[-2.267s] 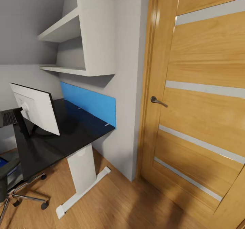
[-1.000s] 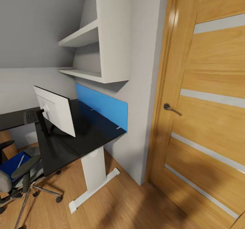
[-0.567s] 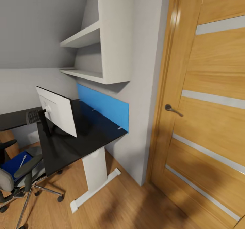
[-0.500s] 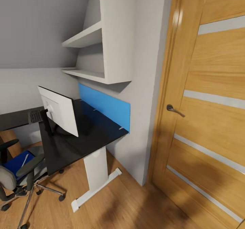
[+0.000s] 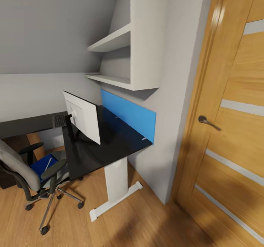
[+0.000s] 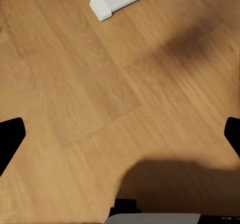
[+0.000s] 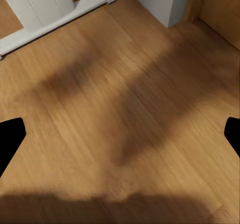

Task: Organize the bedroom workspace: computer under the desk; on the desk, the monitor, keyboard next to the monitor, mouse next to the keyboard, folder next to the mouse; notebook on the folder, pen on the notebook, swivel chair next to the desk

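The folder (image 5: 42, 165) lies flat on the swivel chair (image 5: 35, 173) seat beside the desk (image 5: 99, 150), with what looks like the pen (image 5: 48, 163) on it. It is probably light, stiff and slick; pinch an overhanging edge. Both end effectors gape wide, holding nothing.

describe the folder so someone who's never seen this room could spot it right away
Find the black desk under the white wall shelves; the grey swivel chair stands at its end. The folder lies flat on the seat, bright blue, with a thin white pen on it.
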Controlling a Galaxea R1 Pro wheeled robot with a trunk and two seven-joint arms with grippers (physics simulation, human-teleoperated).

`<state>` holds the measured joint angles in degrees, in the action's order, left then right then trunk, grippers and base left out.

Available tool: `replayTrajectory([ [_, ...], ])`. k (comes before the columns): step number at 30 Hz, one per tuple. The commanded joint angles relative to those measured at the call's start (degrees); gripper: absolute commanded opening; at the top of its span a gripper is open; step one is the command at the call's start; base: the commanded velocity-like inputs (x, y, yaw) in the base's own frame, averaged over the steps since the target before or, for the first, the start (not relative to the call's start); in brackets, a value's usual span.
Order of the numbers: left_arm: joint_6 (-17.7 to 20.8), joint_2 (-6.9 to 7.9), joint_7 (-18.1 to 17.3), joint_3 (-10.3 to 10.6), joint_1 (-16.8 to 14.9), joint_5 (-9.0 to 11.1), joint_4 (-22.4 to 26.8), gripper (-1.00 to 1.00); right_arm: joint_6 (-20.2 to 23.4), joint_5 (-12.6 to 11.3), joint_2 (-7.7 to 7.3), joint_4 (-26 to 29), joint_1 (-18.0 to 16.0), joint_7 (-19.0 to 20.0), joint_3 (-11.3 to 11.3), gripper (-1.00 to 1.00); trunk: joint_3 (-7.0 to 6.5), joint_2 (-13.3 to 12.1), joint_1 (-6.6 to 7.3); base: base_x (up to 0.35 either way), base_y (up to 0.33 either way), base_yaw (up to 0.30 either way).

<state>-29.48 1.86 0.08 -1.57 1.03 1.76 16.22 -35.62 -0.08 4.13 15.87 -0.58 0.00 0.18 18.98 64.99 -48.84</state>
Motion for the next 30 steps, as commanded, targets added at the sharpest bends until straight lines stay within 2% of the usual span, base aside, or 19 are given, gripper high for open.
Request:
replayTrajectory([
  [1,-0.05,0.01,0.01,-0.01,0.03,0.17,0.07,1.00,-0.20,-0.01,0.00,-0.05,-0.04,0.00,0.02,1.00,0.05,0.04,0.00,0.000,0.000,0.279],
  [8,-0.01,0.03,0.01,-0.01,0.03,0.17,0.04,1.00,-0.19,0.02,0.06,-0.12,-0.04,-0.55,0.13,1.00,0.05,0.04,0.00,0.000,-0.023,0.279],
  [19,0.20,0.08,0.01,0.06,0.03,0.10,-2.17,1.00,-0.19,0.32,0.15,-0.14,-0.04,-1.99,0.53,1.00,0.05,0.04,0.00,0.000,-0.266,0.279],
  [23,0.21,0.08,0.01,0.07,0.03,0.09,-2.51,1.00,-0.20,0.54,0.17,-0.85,-0.04,-2.01,0.95,1.00,0.05,0.04,0.00,0.000,-0.098,0.279],
  [25,0.21,0.08,0.01,0.07,0.03,0.09,-2.54,1.00,-0.19,1.00,0.18,-1.10,-0.04,-2.02,1.27,1.00,0.05,0.04,0.00,0.000,-0.039,0.279],
  [30,0.07,0.01,0.01,0.07,0.03,0.09,-2.59,1.00,-0.19,3.86,0.17,-1.60,-0.04,-2.09,1.93,1.00,0.05,0.04,0.00,0.000,-0.014,0.279],
])
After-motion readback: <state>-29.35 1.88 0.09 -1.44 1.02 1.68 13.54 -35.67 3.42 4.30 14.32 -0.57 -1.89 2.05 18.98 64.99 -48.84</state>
